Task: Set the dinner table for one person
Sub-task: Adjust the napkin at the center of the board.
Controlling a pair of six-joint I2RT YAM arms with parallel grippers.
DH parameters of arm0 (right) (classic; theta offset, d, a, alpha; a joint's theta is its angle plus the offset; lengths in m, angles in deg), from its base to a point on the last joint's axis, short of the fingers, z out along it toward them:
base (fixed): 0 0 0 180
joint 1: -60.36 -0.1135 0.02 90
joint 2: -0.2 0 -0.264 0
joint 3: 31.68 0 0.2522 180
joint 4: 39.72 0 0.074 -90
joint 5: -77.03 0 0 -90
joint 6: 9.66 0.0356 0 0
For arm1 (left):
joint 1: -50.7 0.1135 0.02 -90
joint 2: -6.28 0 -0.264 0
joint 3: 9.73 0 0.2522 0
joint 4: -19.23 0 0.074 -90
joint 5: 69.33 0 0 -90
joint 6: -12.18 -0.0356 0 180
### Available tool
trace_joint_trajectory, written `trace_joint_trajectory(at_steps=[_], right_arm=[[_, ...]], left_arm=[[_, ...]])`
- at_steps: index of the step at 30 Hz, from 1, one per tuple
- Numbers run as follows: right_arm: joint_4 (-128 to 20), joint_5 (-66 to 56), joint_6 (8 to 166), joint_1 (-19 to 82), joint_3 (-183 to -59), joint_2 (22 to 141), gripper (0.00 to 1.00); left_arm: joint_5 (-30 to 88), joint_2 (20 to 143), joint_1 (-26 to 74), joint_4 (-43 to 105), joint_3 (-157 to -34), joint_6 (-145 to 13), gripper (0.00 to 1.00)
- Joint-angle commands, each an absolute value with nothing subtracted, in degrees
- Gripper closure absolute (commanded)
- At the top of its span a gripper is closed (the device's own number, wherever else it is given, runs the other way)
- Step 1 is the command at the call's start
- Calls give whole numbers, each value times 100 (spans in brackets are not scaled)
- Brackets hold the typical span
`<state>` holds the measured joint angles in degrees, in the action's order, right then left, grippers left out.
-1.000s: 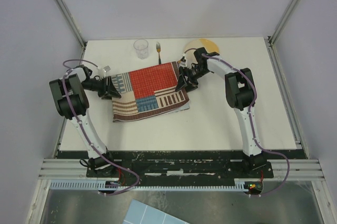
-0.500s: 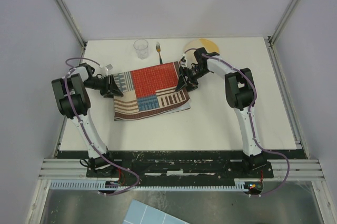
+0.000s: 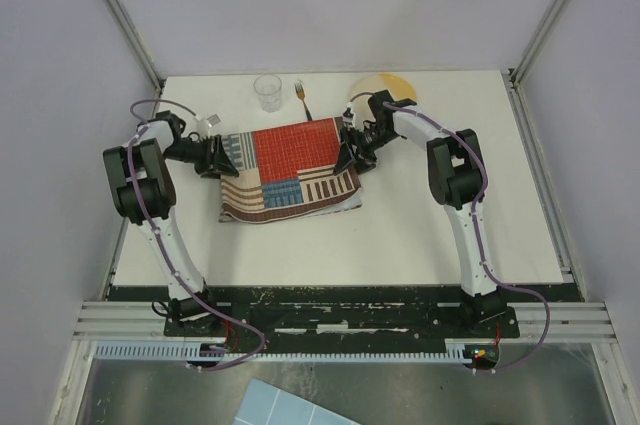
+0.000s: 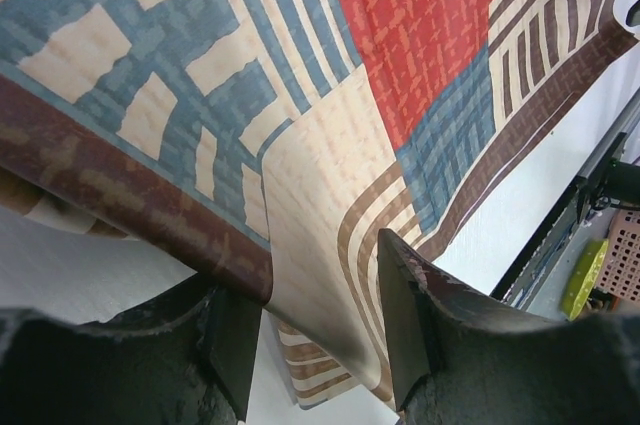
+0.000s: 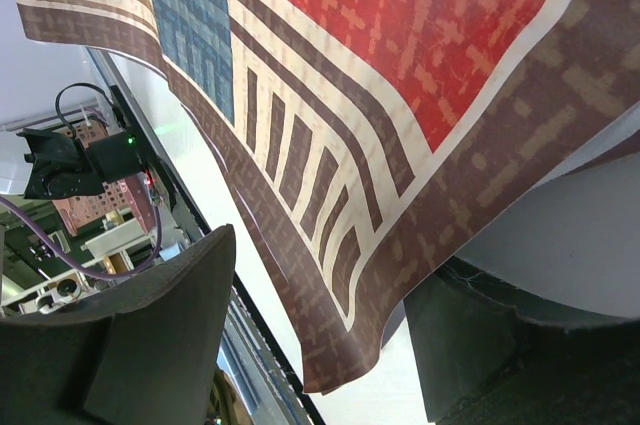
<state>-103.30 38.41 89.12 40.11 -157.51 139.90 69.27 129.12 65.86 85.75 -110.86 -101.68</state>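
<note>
A red, blue and beige striped placemat [image 3: 290,170] lies slightly skewed on the white dinner table [image 3: 430,235], its left edge folded over. My left gripper [image 3: 220,155] is at that left edge. In the left wrist view a loose fold of the placemat [image 4: 420,65] passes between the parted fingers [image 4: 405,315] of the left gripper [image 4: 315,315], unpinched. My right gripper [image 3: 350,153] is at the right edge. In the right wrist view the right gripper [image 5: 320,335] stands wide open, with a corner of the placemat [image 5: 400,65] draped between its fingers [image 5: 170,325].
A clear glass [image 3: 267,92], a fork [image 3: 301,100] and a yellowish plate [image 3: 384,87] sit along the far edge, just behind the placemat. Metal frame rails border the table on both sides. The right arm's forearm reaches across the plate's near side.
My left gripper has moved right and toward the far side, and the placemat's left edge has shifted right with it. The right gripper has stayed put.
</note>
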Motion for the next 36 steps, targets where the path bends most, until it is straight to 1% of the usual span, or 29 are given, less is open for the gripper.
trace_joint_trajectory(at_steps=[1, 3, 4, 6, 7, 9, 10, 18, 25, 36], right_arm=[[-10246, 3824, 8864, 3892, -15957, 14152, 27], [-10252, 3827, 8863, 3892, -15970, 14150, 27], [-10265, 3827, 8861, 3893, -15970, 14146, 27], [-10267, 3827, 8844, 3895, -15970, 14136, 27], [-10271, 3820, 8843, 3888, -15970, 14131, 27], [-10278, 3817, 8827, 3894, -15977, 14126, 27], [-10290, 3804, 8825, 3892, -15983, 14120, 27], [-10334, 3787, 8787, 3892, -16006, 14127, 28], [-10340, 3748, 8766, 3892, -15981, 14085, 29], [-10659, 3615, 8411, 4065, -15928, 13735, 30]], left_arm=[[7338, 12639, 6434, 8577, -11209, -10032, 46], [7364, 12731, 6396, 8576, -11159, -10040, 49], [7363, 12779, 6375, 8555, -11137, -10033, 53], [7361, 12853, 6333, 8462, -11087, -9992, 64], [7359, 12887, 6313, 8430, -11073, -9982, 75], [7335, 12937, 6271, 8399, -11071, -9966, 94], [7314, 12954, 6253, 8383, -11068, -9956, 97], [7233, 12895, 6205, 8197, -11015, -9891, 97], [7248, 12595, 6215, 8226, -11298, -9698, 97], [7579, 12267, 6164, 9160, -12488, -9679, 97]])
